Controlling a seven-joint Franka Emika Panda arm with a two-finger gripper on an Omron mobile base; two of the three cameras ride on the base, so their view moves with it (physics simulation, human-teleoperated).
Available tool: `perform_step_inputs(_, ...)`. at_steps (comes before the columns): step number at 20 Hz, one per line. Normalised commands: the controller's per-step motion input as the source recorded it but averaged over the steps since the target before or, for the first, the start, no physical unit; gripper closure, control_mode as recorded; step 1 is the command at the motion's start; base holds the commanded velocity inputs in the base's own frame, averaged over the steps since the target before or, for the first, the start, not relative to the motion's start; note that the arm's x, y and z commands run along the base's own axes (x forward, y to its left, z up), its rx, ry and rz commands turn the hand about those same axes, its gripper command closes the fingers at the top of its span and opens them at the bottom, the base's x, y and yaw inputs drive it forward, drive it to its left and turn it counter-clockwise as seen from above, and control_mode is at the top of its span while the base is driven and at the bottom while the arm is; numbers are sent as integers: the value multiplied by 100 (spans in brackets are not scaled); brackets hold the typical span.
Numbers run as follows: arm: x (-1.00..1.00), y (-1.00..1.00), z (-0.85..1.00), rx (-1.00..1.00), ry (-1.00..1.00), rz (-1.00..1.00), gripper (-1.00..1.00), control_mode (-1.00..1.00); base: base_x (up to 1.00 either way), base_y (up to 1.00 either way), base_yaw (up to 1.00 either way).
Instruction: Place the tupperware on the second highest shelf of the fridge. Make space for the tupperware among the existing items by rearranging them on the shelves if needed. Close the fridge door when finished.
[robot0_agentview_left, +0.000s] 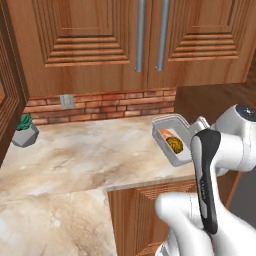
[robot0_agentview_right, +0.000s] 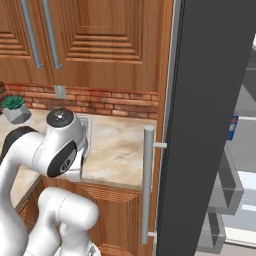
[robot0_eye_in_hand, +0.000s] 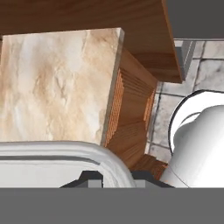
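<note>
A: Left to right: potted plant (robot0_agentview_left: 24, 131) by the brick wall, marble counter (robot0_agentview_left: 80, 155), then the tupperware (robot0_agentview_left: 172, 141) at the counter's right edge.

B: Gripper (robot0_eye_in_hand: 113, 178)?

A: Pinched narrow on the tupperware rim, which sits tilted.

B: Progress?

A: Early, I'd judge. Fridge (robot0_agentview_right: 210, 125) door stands open at right; shelving, any rearranging and closing remain.

the white arm rises and folds forward at its elbow, wrist reaching ahead, and the gripper (robot0_eye_in_hand: 111, 177) has its two dark fingertips (robot0_eye_in_hand: 89, 178) drawn close together, pinching the tupperware (robot0_agentview_left: 172, 140) rim that passes between the jaws.
</note>
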Motion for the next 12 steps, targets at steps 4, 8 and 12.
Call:
perform_step_inputs(4, -8, 37, 42, -1, 11, 0, 100, -100, 0, 0, 0)
perform_step_inputs(8, -3, 16, 25, -4, 15, -3, 100, -100, 0, 0, 0)
perform_step_inputs(12, 0, 0, 2, 0, 0, 0, 100, 100, 0, 0, 0)
